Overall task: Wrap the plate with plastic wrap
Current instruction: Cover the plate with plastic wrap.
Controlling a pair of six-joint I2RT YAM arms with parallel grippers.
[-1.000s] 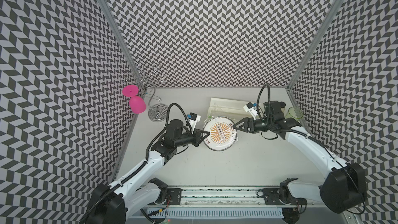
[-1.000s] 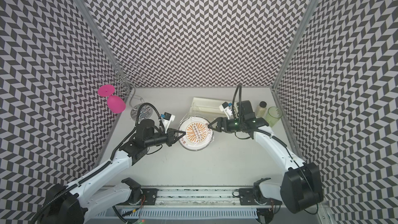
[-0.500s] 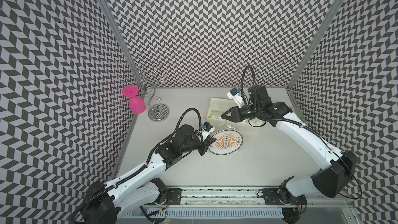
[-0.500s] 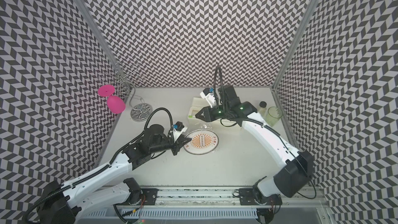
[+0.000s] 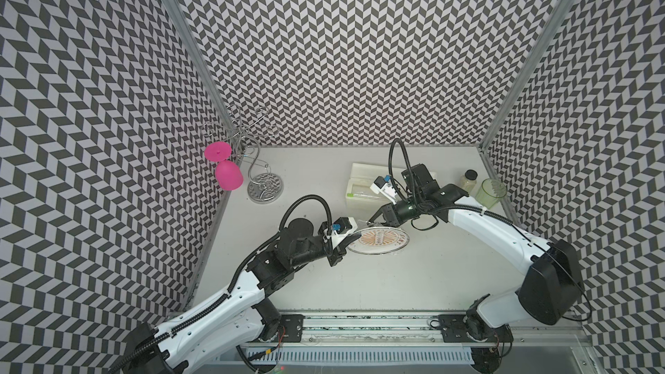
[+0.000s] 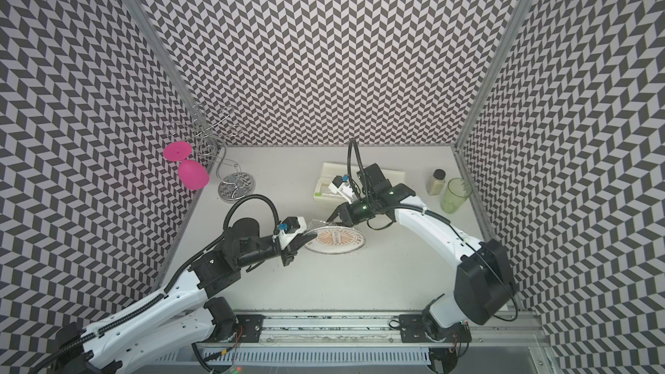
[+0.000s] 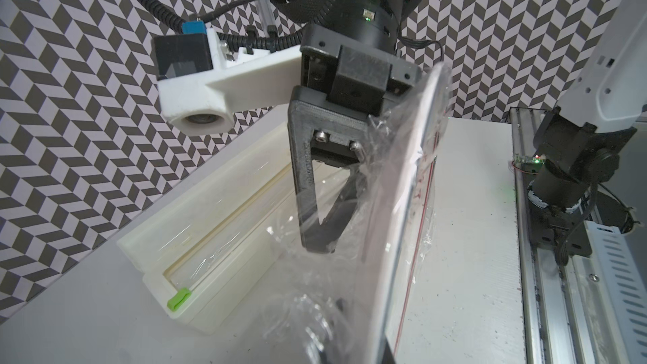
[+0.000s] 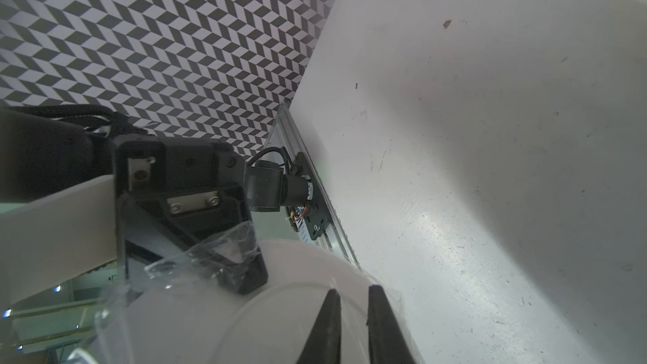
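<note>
The white plate (image 5: 381, 241) (image 6: 336, 241) with an orange sunburst hangs tilted above the table, face up. My left gripper (image 5: 351, 238) (image 6: 306, 241) is shut on its left rim; in the left wrist view its fingers are mostly hidden by the plate and the wrinkled plastic wrap (image 7: 315, 292), which drapes over the plate (image 7: 395, 239). My right gripper (image 5: 374, 220) (image 8: 353, 290) sits at the plate's far rim, on the pale underside (image 8: 280, 309). Its jaws are drawn to a narrow gap with film bunched around them. The rest of the film is nearly invisible in both top views.
The cream dispenser box (image 5: 363, 188) with its green tab (image 7: 178, 298) lies just behind the plate. A jar (image 5: 469, 181) and a green cup (image 5: 490, 194) stand back right. A chrome stand (image 5: 265, 187) with a pink glass (image 5: 227, 174) is back left. The arm rail (image 5: 360, 329) runs along the front.
The left arm brought the plate forward and tipped it steeper. The right gripper let go, rose open towards the box, then came back down to the plate's far rim and closed.
</note>
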